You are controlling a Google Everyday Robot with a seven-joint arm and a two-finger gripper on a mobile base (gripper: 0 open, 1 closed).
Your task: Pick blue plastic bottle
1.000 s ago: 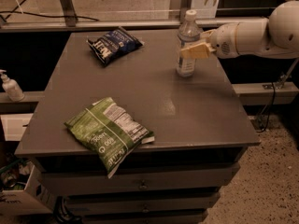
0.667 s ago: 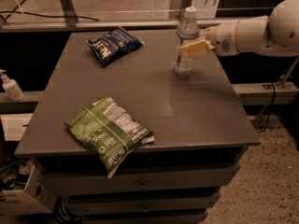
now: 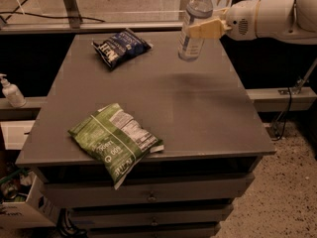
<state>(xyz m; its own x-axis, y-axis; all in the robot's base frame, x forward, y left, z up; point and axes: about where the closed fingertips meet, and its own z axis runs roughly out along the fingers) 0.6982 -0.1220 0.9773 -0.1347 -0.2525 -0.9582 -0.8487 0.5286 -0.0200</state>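
The blue plastic bottle (image 3: 194, 24) is clear bluish with a white cap and hangs tilted slightly above the far right part of the grey table (image 3: 208, 123). Its shadow lies on the tabletop below it. My gripper (image 3: 202, 31) reaches in from the right on a white arm (image 3: 267, 19). Its pale yellow fingers (image 3: 208, 29) are shut on the bottle's middle.
A dark blue chip bag (image 3: 120, 46) lies at the table's far left. A green chip bag (image 3: 115, 139) overhangs the near left edge. A small white pump bottle (image 3: 11, 91) stands on a ledge to the left. Drawers (image 3: 148, 195) sit under the tabletop, and a box (image 3: 22, 212) sits on the floor.
The bottle has risen off the tabletop in my gripper and shifted a little left. The chip bags have not moved.
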